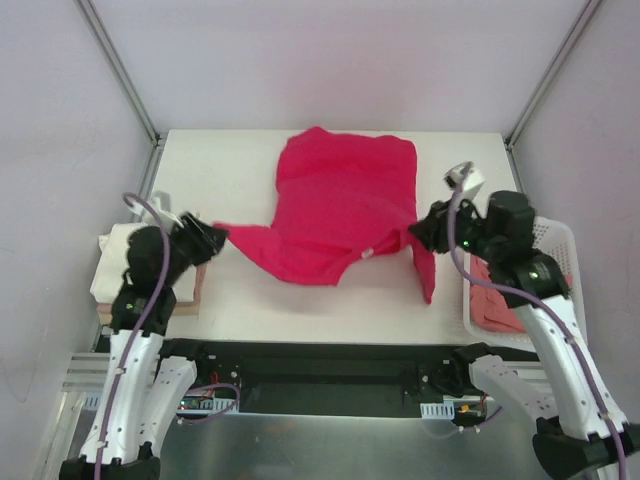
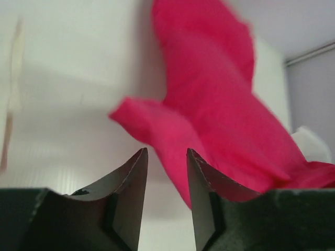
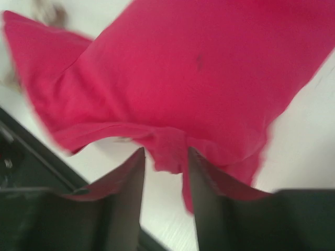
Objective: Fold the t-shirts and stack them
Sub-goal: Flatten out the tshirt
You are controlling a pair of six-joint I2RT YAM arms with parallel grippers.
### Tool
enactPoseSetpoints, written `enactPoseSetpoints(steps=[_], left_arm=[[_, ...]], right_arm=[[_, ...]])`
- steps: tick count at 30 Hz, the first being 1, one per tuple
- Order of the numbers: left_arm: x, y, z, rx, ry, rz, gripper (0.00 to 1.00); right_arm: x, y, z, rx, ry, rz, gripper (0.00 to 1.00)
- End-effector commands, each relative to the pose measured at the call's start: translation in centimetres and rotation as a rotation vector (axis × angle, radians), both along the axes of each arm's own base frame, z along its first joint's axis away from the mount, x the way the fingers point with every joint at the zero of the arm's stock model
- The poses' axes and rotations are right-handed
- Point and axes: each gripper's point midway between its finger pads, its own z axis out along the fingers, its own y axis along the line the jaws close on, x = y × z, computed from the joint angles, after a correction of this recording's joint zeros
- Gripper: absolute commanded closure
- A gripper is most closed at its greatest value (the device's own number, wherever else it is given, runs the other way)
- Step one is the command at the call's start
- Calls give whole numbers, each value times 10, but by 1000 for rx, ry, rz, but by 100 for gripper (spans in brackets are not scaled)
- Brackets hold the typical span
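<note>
Landmark: crimson shirt, spread open and wrinkled over the white counter, its near part still in the air.
Crimson shirt, lie: body toward the far edge of the counter, left sleeve out to the left, right sleeve toward the near edge.
Left sleeve: stretched out in the air from the shirt body, its tip pointing at the left tool.
Right sleeve: a narrow strip running from the shirt body toward the near edge, just beside the right tool.
Left tool, place: at the tip of the left sleeve, well above the counter.
Left tool, state: jaws apart; the wrist view shows bare counter in the gap and the sleeve tip just beyond the fingers.
Right tool, place: at the right edge of the crimson shirt.
Right tool, state: jaws apart; a fold of hem lies at the mouth of the gap, not clamped.
Cream shirt: left of the crimson shirt, beyond the left tool, folded.
Salmon shirt: right of the crimson shirt, bunched inside the basket.
Basket: white mesh, well to the right of the crimson shirt, partly behind the right arm.
</note>
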Motion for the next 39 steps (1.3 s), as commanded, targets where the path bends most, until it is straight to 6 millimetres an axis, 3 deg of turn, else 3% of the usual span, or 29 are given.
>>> enactPoseSetpoints(steps=[1,2,3,4,8,15,19,20,26,27,29,30,32,33,35,36,38,39], left_arm=[[-35,-11,-92,-165,215,17,48],[-37,-5,-103,-171,236,65,32],[-39,-2,-104,-166,233,77,20],[-42,0,-103,-158,227,85,1],[-41,-3,-94,-157,242,72,1],[-27,-19,-108,-177,364,-3,1],[-14,-40,-109,-158,359,-62,1],[-16,-56,-105,-142,349,-116,1],[12,-101,-108,-88,378,-206,1],[17,-109,-125,-66,435,-220,1],[35,-124,-120,-66,419,-245,1],[42,-130,-140,-44,483,-247,1],[62,-140,-138,-36,484,-258,1],[68,-145,-158,-19,544,-259,1],[84,-154,-160,-16,554,-267,0],[87,-158,-178,-5,605,-276,1],[99,-166,-180,-6,608,-284,1],[101,-167,-196,8,646,-282,1]], right_arm=[[-56,-7,-129,-67,548,-34,29],[-58,-10,-138,-76,573,-65,9],[-59,-12,-145,-81,588,-75,3],[-59,-13,-146,-82,597,-81,3],[-53,-16,-144,-78,592,-129,3],[-36,-5,-157,-31,637,-177,3],[-20,-8,-176,-93,672,-249,3],[-15,-13,-181,-117,674,-288,3],[5,-13,-220,-182,758,-367,3],[7,-12,-232,-197,785,-371,3],[12,-4,-247,-196,826,-358,3],[13,-2,-253,-196,845,-352,3],[12,5,-267,-210,894,-329,3],[11,7,-271,-222,902,-320,3],[3,14,-282,-267,921,-290,3],[0,15,-284,-285,922,-287,3],[-12,20,-291,-332,928,-275,3],[-23,29,-292,-347,933,-245,3]])
